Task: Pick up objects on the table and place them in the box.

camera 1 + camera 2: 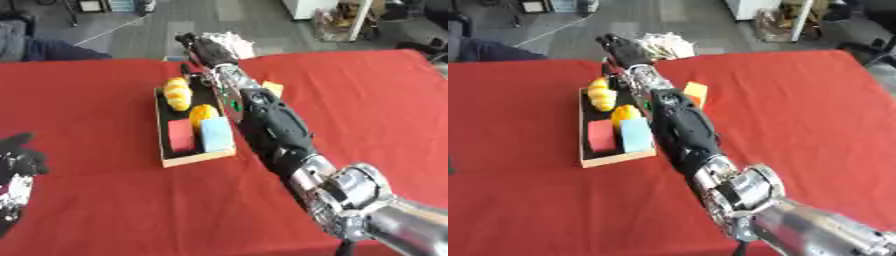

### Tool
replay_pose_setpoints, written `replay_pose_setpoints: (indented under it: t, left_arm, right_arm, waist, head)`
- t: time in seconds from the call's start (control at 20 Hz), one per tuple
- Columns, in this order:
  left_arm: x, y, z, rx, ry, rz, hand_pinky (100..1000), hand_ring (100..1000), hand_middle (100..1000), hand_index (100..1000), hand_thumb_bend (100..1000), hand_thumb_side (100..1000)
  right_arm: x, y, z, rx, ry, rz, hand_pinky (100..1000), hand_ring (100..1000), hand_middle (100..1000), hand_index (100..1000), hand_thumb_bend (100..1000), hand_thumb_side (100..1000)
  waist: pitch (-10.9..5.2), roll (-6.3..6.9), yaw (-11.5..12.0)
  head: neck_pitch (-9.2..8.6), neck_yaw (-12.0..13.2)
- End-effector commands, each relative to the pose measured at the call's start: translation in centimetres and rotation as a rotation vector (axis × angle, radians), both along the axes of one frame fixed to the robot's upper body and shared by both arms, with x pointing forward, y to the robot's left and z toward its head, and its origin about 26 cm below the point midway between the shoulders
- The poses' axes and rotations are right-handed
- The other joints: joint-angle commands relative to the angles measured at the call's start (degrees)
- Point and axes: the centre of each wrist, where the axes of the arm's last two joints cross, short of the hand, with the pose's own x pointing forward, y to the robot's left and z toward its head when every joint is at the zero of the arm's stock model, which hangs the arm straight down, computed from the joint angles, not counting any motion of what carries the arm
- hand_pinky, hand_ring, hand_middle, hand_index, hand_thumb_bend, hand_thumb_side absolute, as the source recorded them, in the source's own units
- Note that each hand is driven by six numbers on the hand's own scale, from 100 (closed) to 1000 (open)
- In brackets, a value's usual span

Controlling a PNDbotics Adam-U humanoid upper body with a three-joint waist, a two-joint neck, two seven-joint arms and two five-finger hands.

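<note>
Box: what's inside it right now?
The box holds two yellow-orange rounded items, a red block and a light blue block. The right arm lies over its right edge, covering whatever lies under it.

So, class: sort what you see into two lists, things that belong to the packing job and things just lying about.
Job:
- box
- yellow pieces, red block and blue block inside it
- orange block on the red table
- right hand, reaching far
- left hand, idle

Lying about:
- pale bundle at the table's far edge
</note>
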Motion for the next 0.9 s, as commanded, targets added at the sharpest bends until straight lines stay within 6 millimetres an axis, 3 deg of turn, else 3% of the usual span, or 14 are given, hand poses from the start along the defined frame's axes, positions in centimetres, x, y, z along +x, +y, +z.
replay_pose_setpoints:
  t: [0.05,0.2,0.45,0.75,0.9]
  left_arm:
    - [0.1,0.4,0.5,0.016,-0.021,0.003,757,559,566,841,100,590]
    - [0.0,0.6,0.4,0.026,-0.014,0.007,757,559,566,842,100,594]
    - [-0.1,0.9,0.1,0.037,-0.005,0.016,758,559,566,844,100,595]
    - [-0.2,1.1,-0.2,0.043,0.003,0.026,757,559,565,845,100,595]
    - [-0.3,1.2,-0.4,0.043,0.008,0.033,757,559,565,845,100,597]
  right_arm:
    - [0.8,-3.5,2.0,0.062,-0.005,-0.095,805,906,947,986,100,136]
    - [0.8,-6.5,0.6,0.107,0.145,-0.089,883,983,985,1000,100,286]
    - [0.5,-10.6,-0.2,0.08,0.346,-0.01,927,1000,1000,1000,100,361]
    - [0.0,-13.3,-0.9,-0.031,0.455,-0.043,962,1000,1000,1000,100,416]
    - [-0.3,-13.7,-1.9,-0.063,0.506,-0.044,963,1000,1000,1000,100,487]
  waist:
    - [-0.37,-0.52,-0.4]
    - [-0.51,-0.8,-1.2]
    - [-1.01,-1.0,-2.5]
    - [-1.47,-1.08,-3.5]
    - [-1.63,-1.01,-3.9]
  head:
    - [-0.85,-0.1]
    - [-0.8,-0.1]
    - [-0.41,0.2]
    - [-0.17,0.9]
    - [-0.01,1.2]
